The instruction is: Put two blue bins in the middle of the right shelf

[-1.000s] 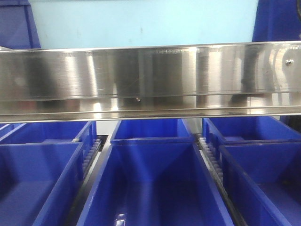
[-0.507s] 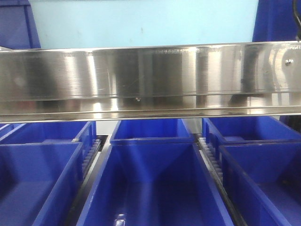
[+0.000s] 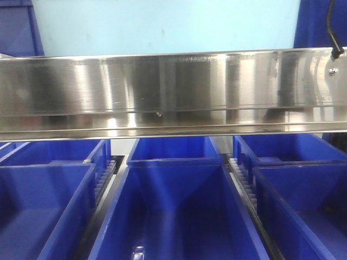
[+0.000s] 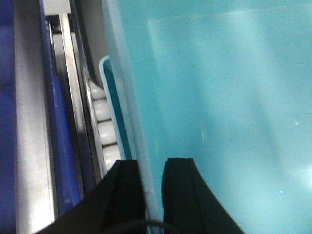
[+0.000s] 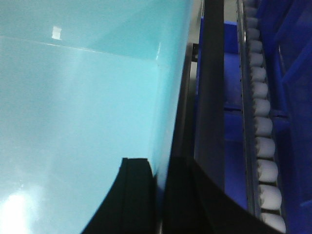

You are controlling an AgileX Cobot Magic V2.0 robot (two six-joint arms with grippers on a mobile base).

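Note:
A pale blue bin (image 3: 162,27) fills the space above the right shelf middle's steel front rail (image 3: 173,92). In the left wrist view my left gripper (image 4: 152,163) is shut on the bin's (image 4: 219,97) left wall, one black finger inside and one outside. A second pale-blue rim (image 4: 111,102) shows just outside that wall, lower down. In the right wrist view my right gripper (image 5: 158,163) is shut on the bin's (image 5: 73,97) right wall in the same way. Neither gripper shows in the front view.
Several dark royal-blue bins (image 3: 179,211) stand in rows on the level below the rail, with white roller tracks (image 3: 241,179) between them. Rollers (image 4: 102,109) run left of the bin and rollers (image 5: 263,126) run right of it. A black cable (image 3: 329,27) hangs at upper right.
The pale bin's right edge has shifted slightly to the right above the rail. A black cable has come further into view at the upper right. The rail and the dark bins have not moved.

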